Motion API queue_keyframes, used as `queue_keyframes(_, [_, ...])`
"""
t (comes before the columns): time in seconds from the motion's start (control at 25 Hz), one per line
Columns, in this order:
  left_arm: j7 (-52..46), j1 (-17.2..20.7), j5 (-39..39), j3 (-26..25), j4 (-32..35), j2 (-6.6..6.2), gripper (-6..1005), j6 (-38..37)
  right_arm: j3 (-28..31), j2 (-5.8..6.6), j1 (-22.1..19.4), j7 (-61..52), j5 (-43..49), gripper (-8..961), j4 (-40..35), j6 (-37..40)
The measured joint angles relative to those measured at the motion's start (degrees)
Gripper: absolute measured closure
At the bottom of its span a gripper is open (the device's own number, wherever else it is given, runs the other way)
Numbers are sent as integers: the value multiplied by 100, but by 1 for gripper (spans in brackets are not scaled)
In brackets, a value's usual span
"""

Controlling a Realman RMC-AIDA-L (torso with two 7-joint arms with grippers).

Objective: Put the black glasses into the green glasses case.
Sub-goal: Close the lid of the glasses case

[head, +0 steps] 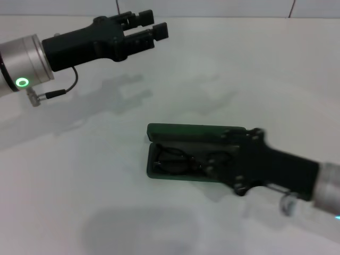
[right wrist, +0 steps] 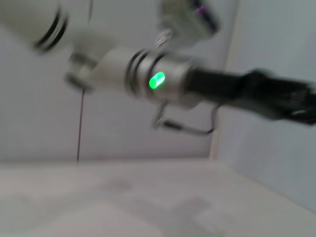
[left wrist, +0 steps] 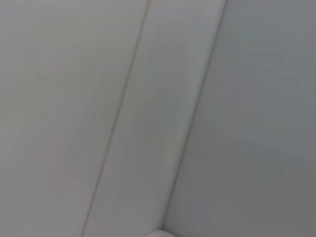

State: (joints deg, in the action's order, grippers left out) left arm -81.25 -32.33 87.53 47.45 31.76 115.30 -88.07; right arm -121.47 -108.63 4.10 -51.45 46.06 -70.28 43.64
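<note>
The green glasses case [head: 197, 129] lies open on the white table, right of centre in the head view, its lid standing up along the far side. The black glasses [head: 178, 161] rest inside the case's tray, folded, along most of its length. My right gripper [head: 217, 157] reaches in from the lower right and hangs over the right end of the case, covering that part of it. My left gripper [head: 149, 25] is held high at the far left, open and empty, well away from the case. The right wrist view shows the left arm [right wrist: 157, 79] across the table.
The white table [head: 95, 175] stretches around the case. A pale wall [left wrist: 148, 118] with seams stands behind it and fills the left wrist view.
</note>
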Motion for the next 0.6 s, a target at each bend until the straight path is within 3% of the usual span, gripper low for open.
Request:
queue_keyframes(0.12, [1,-5,34,-47,-9,1,374,1,1251,-176,118,-359,18,627,1143,1998])
queue_keyframes(0.2, [18,-64,123,-24,-29,30,374,4,2362,-346,457,-478,27,627,2316,3416])
queue_keyframes(0.32, [10,-117,378,-14,-23,78,374,14,3542,-431,1168,-470,81,626,3928,4719])
queue_keyframes(0.44, [-88,-136,842,-15,-41,100,374,83,4040,-367,1784,-447,124,625,4986,5217])
queue_keyframes(0.6, [-383,-256,1677,-14,-22,217,373,383,4281,-334,1914,-442,84,624,5117,5144])
